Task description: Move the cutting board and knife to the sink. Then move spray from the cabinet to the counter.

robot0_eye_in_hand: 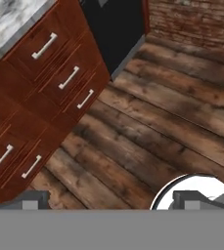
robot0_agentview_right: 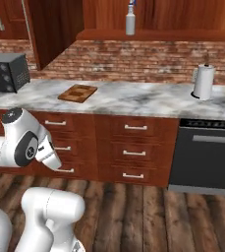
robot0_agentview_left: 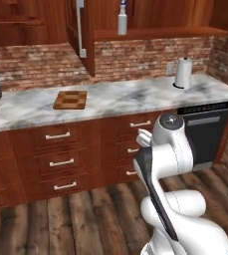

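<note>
1. My tool point(robot0_eye_in_hand: 111, 200) points down at the dark wooden plank floor point(robot0_eye_in_hand: 172, 122); its two small dark finger tips point(robot0_eye_in_hand: 33, 199) stand wide apart at the bottom of the hand view, with nothing between them.
2. The rectangular wooden cutting board point(robot0_agentview_left: 70, 99), a patchwork of light and dark brown squares, lies flat on the white-grey marble counter point(robot0_agentview_left: 125, 97), left of the middle in both base views.
3. I cannot make out a knife on or beside the board.
4. The slim pale spray bottle with a blue nozzle point(robot0_agentview_left: 122, 20) stands upright on the lower shelf of the open reddish-brown wall cabinet point(robot0_agentview_left: 155, 33), above the brick wall.
5. A white paper-towel roll on its stand point(robot0_agentview_left: 183, 72) stands upright on the counter, well to the right of the board.
6. A black dishwasher front point(robot0_agentview_right: 205, 152) sits under the counter below that roll.
7. A dark microwave point(robot0_agentview_right: 6, 72) rests at the left end of the counter.
8. Reddish-brown drawers with silver handles point(robot0_agentview_left: 60, 162) fill the space under the counter, and my arm point(robot0_agentview_left: 168, 149) is folded low in front of them.
</note>
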